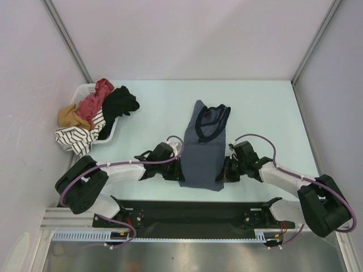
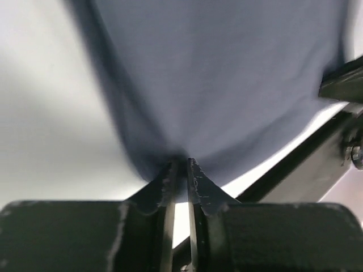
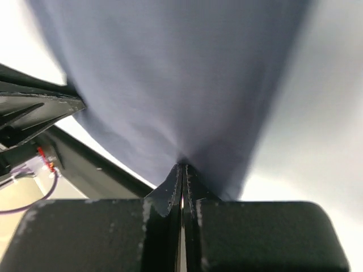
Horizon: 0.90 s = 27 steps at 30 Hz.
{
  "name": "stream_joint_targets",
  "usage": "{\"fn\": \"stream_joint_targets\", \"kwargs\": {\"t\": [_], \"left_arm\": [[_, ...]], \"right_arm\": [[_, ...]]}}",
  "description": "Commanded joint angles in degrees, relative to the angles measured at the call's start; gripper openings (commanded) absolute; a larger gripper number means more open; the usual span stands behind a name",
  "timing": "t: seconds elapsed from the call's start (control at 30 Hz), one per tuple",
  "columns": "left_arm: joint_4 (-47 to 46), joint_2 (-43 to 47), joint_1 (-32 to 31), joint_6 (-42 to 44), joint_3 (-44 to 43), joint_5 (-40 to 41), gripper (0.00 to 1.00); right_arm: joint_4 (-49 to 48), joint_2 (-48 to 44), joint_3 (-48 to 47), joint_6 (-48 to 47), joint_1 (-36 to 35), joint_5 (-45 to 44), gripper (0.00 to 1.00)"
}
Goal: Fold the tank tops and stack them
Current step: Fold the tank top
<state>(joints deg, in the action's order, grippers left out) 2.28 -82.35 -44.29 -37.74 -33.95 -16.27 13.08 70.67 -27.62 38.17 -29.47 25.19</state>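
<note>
Tank tops: the slate blue-grey tank top (image 1: pixel 203 153), soft cloth with darker trim, lies spread in the middle of the pale table (image 1: pixel 272 113). Its long axis runs near to far. The dark-edged neck and straps point to the far side, leaning a little to the right, and the plain hem lies at the near side.

I count one such top on the table and two arms, one at each near corner of it. The left gripper (image 1: pixel 180 169) is at the hem's left corner. Its wrist view shows the fingers drawn nearly together with blue-grey cloth gathered between their tips, so it is clamped on the slate blue-grey tank top. The right gripper (image 1: pixel 224 173) is at the hem's right corner, its fingers pressed tight together with the same cloth bunched into them.

At the far left stands one white plastic basket (image 1: pixel 85 89), well apart from the spread top. Four garments are heaped in it and spill over its rim: one brick-red top (image 1: pixel 97 97) at the far end, one black garment (image 1: pixel 120 105) on the right, one tan garment (image 1: pixel 71 116) on the left, and one black-and-white striped garment (image 1: pixel 76 137) hanging over the near edge.
</note>
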Motion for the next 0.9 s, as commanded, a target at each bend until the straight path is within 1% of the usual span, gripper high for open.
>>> {"fn": "stream_joint_targets", "kwargs": {"t": [0.0, 0.1, 0.17, 0.2, 0.23, 0.3, 0.33, 0.43, 0.47, 0.57, 0.63, 0.67, 0.73, 0.87], "left_arm": [[-2.1, -1.7, -0.1, -1.5, 4.0, 1.3, 0.16], [-4.1, 1.1, -0.2, -2.8, 8.4, 1.7, 0.16], [-2.9, 4.3, -0.2, -3.0, 10.0, 2.9, 0.17], [-2.7, 5.2, -0.3, -2.7, 10.0, 3.5, 0.18], [0.1, 6.0, -0.3, -2.5, 9.9, 3.9, 0.2], [2.7, 8.8, -0.4, -2.1, 9.4, 4.8, 0.33], [3.1, 9.8, -0.4, -1.9, 9.1, 4.9, 0.48], [4.3, 14.0, -0.9, -1.9, 9.0, 6.2, 0.73], [4.2, 15.6, -1.1, -1.7, 8.9, 6.3, 0.75], [4.5, 16.3, -1.3, -1.4, 8.9, 6.3, 0.75], [3.3, 15.6, -1.7, -1.3, 9.0, 5.7, 0.68], [2.8, 14.4, -1.8, -1.3, 9.4, 5.3, 0.61], [0.4, 12.0, -2.5, -1.6, 9.7, 4.2, 0.56], [-2.1, 8.0, -4.1, -2.4, 9.3, 4.0, 0.57]], "right_arm": [[0.8, -2.1, 2.9, -0.1, 1.5, -3.0, 0.0], [5.4, -6.9, 4.8, -0.7, 2.5, -5.9, 0.0], [7.8, -9.6, 5.4, -0.7, 2.9, -7.7, 0.0], [8.0, -11.7, 5.9, -0.5, 2.9, -7.1, 0.01], [8.4, -12.6, 5.9, -0.1, 3.0, -7.2, 0.02], [11.5, -13.8, 4.8, 0.3, 2.8, -9.4, 0.16], [12.1, -15.2, 4.3, 0.3, 2.5, -9.8, 0.34], [14.4, -17.7, 3.1, 0.2, 1.2, -12.4, 0.51], [14.7, -18.0, 2.9, 0.2, 0.8, -12.7, 0.52], [14.2, -17.7, 3.0, 0.4, -0.6, -12.3, 0.51], [12.5, -17.1, 3.6, 0.9, -1.6, -11.9, 0.49], [11.0, -16.3, 3.8, 1.1, -2.0, -11.4, 0.49], [8.7, -14.9, 4.5, 1.5, -2.6, -10.5, 0.49], [6.2, -12.6, 5.3, 2.2, -3.2, -10.0, 0.48]]}}
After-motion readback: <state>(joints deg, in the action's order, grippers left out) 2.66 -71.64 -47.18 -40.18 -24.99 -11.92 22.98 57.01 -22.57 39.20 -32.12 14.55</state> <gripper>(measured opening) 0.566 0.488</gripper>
